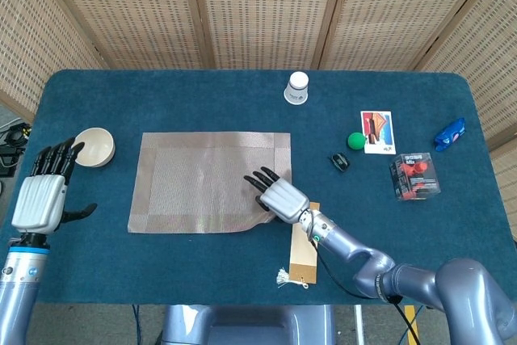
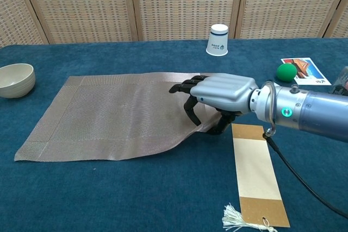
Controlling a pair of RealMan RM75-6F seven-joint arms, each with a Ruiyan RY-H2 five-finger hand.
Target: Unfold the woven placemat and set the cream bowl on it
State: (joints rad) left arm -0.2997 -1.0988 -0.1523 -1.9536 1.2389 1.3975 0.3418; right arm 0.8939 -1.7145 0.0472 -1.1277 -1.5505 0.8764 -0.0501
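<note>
The woven placemat [image 1: 206, 179] [image 2: 109, 112] lies spread out on the blue table, left of centre. My right hand [image 1: 279, 195] [image 2: 220, 93] is at the mat's near right corner, fingers curled down on top and thumb under the edge, pinching it; that corner is lifted and rippled. The cream bowl [image 1: 94, 146] [image 2: 16, 80] stands upright on the bare table, left of the mat and apart from it. In the head view my left hand [image 1: 44, 195] hovers near the bowl's front, fingers spread, holding nothing.
A tan bookmark with a tassel [image 1: 304, 248] [image 2: 256, 172] lies just right of my right hand. A white paper cup [image 1: 298, 87] stands at the back. A green ball [image 1: 355, 140], picture card [image 1: 377, 132], small black object [image 1: 340, 161], clear box [image 1: 414, 176] and blue packet [image 1: 450, 134] sit to the right.
</note>
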